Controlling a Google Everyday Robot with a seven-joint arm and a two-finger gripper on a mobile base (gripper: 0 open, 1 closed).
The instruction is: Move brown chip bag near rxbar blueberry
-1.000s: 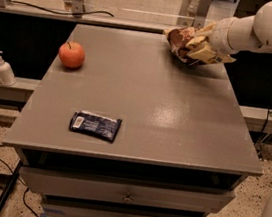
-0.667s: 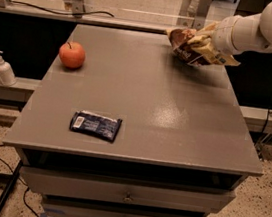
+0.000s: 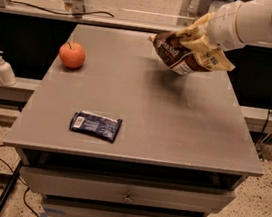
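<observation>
You are looking at the crinkled, puffy brown chip bag, dark brown and cream with white lettering, hanging tilted above the far right part of the grey tabletop, with the white arm's gripper pinching its upper end. A second ago it was sitting at the back right corner; now it is riding clear of the surface. The flat navy rxbar blueberry wrapper is lying well apart, front left. The round red apple is resting near the left edge, and a white pump bottle is standing on a ledge beside the table.
</observation>
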